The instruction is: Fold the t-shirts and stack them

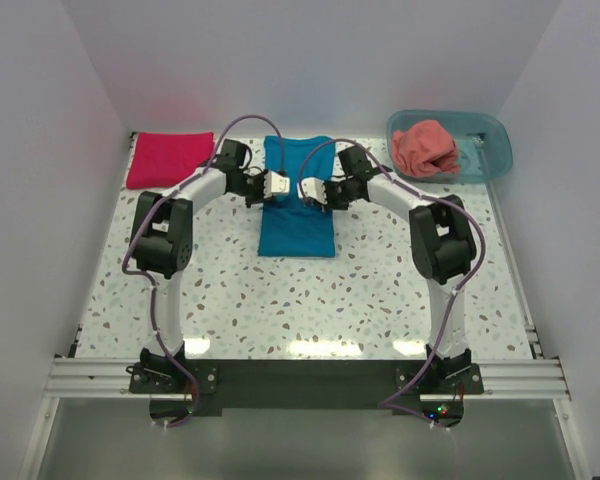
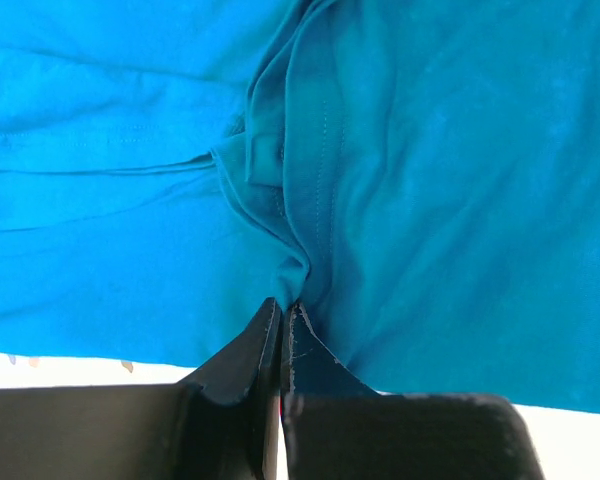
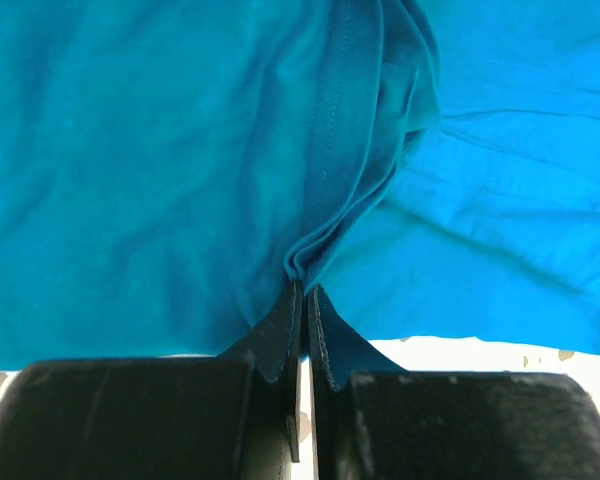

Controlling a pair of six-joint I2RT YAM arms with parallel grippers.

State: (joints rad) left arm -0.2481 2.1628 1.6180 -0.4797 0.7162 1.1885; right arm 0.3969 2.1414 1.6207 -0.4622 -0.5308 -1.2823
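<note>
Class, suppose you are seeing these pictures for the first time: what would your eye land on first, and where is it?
The teal-blue t-shirt lies in the middle, with the left pincer and right pincer each shut on a bunched fold of it. Next come the folded crimson t-shirt at the far left corner and the crumpled salmon t-shirt in the plastic tub at the far right.

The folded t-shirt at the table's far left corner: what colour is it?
The folded t-shirt is solid crimson-magenta, seen best in the top external view.
</note>
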